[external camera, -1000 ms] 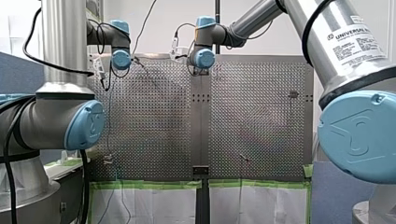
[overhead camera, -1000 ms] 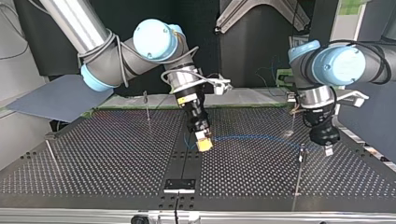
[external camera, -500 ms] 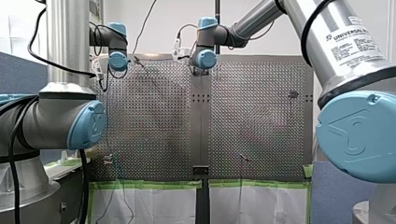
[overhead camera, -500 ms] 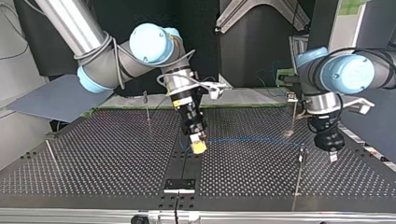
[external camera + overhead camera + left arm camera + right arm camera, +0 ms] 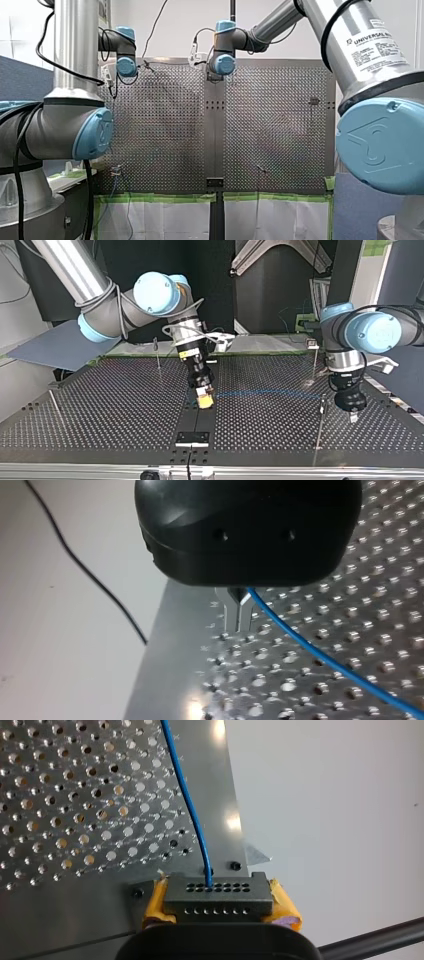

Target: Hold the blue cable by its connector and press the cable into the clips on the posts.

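Observation:
In the right wrist view my right gripper (image 5: pixel 218 899) has its yellow pads (image 5: pixel 155 902) shut on a dark grey connector (image 5: pixel 218 892) with rows of holes. The blue cable (image 5: pixel 192 815) leaves the connector and runs ahead over the perforated plate. In the top view that gripper (image 5: pixel 205 401) hangs low over the table's middle strip, and the cable (image 5: pixel 265 391) stretches toward the view's right. In the left wrist view my left gripper (image 5: pixel 238 615) has its metal fingers shut on the cable (image 5: pixel 320 652). In the top view it (image 5: pixel 353 416) hangs beside a thin post (image 5: pixel 322 412).
More thin posts stand on the perforated table (image 5: pixel 100 410): one at the back right (image 5: pixel 314 362), one at the back left (image 5: pixel 157 352), a leaning one at the left edge (image 5: pixel 54 405). A black plate (image 5: pixel 192 437) sits at the front middle. A grey-blue panel (image 5: pixel 55 342) lies beyond the left edge.
In the top view my right gripper has shifted left and nearer the camera with the connector. My left gripper has moved slightly nearer the camera, still beside the post.

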`<state>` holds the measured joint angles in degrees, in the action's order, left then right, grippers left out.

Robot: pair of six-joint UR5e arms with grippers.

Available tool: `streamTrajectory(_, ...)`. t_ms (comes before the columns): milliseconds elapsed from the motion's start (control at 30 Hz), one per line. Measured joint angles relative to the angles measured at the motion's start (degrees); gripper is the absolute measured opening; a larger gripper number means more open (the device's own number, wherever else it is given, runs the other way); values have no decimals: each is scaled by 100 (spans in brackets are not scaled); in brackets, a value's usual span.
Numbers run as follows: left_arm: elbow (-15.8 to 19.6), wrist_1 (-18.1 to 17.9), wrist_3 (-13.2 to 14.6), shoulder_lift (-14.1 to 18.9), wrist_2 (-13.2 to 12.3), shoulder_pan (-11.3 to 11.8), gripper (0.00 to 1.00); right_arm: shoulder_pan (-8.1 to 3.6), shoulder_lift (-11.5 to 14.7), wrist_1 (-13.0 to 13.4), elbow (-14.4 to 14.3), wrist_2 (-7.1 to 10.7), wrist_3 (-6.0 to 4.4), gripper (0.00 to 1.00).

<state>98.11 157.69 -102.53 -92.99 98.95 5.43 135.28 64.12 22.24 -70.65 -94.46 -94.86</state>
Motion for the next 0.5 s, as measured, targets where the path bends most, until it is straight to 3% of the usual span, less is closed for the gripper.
streamTrajectory(200, -233, 24, -203, -116, -76, 64, 0, -88, -80, 0, 17, 10, 1, 2)
streamTrajectory(500, -307, 14, -293, -370, -263, 171, 0, -319, -135, -4, 100, 67, 1, 2)
